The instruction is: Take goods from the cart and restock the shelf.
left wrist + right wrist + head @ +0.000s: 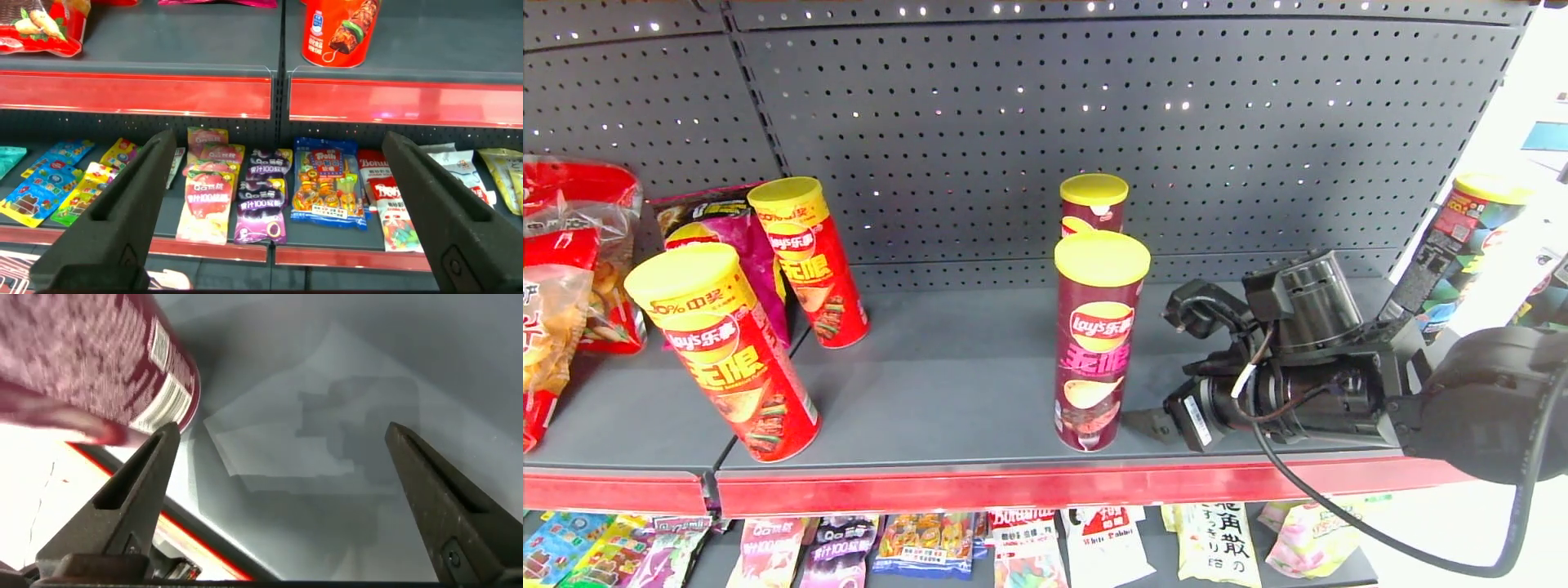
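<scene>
Maroon chips can [1098, 343] stood upright at the front edge of the shelf [947, 384], with a second maroon can [1093, 202] behind it near the back wall. The right gripper [282, 433] sat just beside the front can, spread wide and holding nothing. The left gripper [278, 139] was wide open too, facing the candy bags [214, 196] on the lower shelf

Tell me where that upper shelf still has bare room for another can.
The widest bare patch of shelf lies between the red cans and the maroon cans. A smaller one runs along the back panel, right of the rear maroon can. The left end is crowded with bags, and the right end effector occupies the front right.
</scene>
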